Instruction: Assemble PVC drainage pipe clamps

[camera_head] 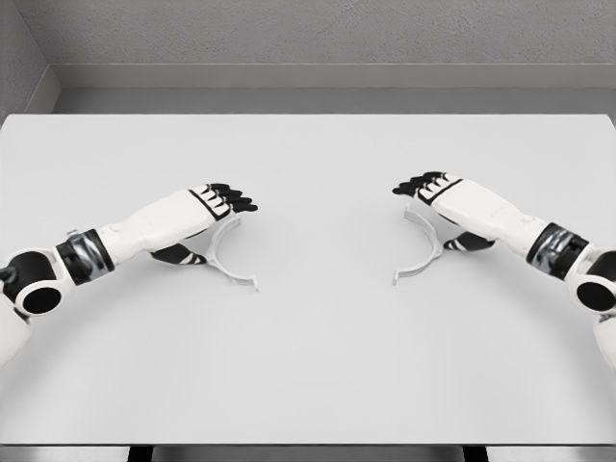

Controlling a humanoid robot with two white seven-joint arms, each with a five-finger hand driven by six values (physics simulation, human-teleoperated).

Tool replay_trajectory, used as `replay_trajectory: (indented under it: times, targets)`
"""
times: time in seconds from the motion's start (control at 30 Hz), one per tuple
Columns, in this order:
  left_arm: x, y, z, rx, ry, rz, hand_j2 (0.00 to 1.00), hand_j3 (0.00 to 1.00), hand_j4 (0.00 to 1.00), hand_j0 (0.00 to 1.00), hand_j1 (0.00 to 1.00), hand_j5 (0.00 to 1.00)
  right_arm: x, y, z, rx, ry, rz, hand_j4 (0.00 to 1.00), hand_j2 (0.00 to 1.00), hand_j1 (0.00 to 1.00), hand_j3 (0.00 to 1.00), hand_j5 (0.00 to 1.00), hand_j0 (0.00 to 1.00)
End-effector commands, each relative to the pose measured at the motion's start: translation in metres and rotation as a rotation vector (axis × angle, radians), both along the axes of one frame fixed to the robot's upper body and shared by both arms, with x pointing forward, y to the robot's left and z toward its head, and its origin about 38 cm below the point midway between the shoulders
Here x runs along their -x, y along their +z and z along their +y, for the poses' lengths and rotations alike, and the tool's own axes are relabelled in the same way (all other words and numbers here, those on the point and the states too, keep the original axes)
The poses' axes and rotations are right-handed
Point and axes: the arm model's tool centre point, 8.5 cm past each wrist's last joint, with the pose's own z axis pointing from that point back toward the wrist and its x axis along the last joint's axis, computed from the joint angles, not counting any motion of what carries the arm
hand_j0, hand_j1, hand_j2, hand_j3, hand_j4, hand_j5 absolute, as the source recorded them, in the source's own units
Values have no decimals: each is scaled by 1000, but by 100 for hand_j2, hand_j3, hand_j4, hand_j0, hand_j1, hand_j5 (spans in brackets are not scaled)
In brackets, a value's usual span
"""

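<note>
Right now a big white desk (308,356) fills most of the picture, with a gray wall along the top. Two white arms lie on it, one from the lower left and one from the lower right. The left robot hand (217,204) sits left of the middle, its black fingers curled over one curved white clamp half (234,268). The right robot hand (435,190) sits right of the middle, fingers curled over the other clamp half (423,260). Both halves are held in the hands, well apart.
</note>
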Motion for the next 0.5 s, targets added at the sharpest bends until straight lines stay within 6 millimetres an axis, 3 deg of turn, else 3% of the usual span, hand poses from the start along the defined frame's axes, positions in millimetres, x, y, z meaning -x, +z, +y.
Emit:
replay_trajectory:
  times: [0.0,0.47]
  targets:
    - [0,0,-2,11,0,3,100,100,100,100,100,100,1,-3,4,-4,9,9,100,100,100,100,100,100]
    - [0,-3,-23,60,-22,6,100,100,100,100,100,100,-4,-2,20,-13,35,5,100,100,100,100,100,100]
